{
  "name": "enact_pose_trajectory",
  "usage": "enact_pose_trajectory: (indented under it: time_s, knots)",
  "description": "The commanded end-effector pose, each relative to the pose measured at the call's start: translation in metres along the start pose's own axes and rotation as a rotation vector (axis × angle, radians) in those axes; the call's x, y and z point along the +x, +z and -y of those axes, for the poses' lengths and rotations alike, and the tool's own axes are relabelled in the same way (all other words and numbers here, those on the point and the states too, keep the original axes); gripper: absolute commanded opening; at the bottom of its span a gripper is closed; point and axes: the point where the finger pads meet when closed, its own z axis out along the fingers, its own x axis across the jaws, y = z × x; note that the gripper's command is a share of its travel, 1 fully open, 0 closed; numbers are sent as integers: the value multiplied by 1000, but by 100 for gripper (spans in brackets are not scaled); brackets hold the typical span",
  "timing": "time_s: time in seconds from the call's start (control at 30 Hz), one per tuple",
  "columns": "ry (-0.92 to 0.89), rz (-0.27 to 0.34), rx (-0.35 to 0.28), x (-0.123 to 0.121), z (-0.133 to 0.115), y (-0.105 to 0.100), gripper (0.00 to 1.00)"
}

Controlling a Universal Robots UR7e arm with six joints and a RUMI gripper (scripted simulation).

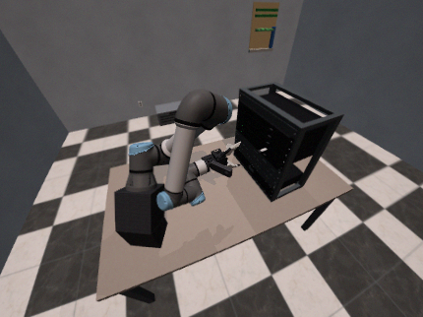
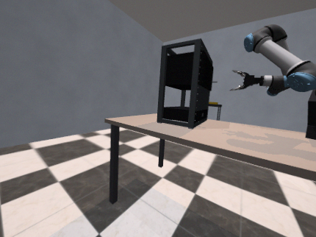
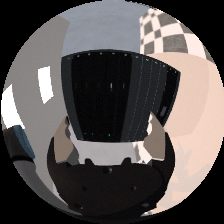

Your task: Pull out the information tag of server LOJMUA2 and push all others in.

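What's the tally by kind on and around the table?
Arm with open pincer: 1
Server rack: 1
Pulled-out tag showing on the rack front: 1
Table: 1
Wall poster: 1
Total: 5

Poster (image 1: 264,26) on wall; wall vent (image 1: 167,110); checkered floor (image 1: 339,254).

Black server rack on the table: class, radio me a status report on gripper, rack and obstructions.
Two-jaw gripper open, empty, short of black open-frame server rack. One pale tag protrudes from rack front. Nothing between.
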Motion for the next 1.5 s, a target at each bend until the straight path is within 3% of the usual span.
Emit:
enact_pose_trajectory:
  time_s: [0.0, 1.47]
  knots:
    - [5, -1, 3, 0, 1, 0, 100]
    - [49, -15, 24, 5, 10, 1, 100]
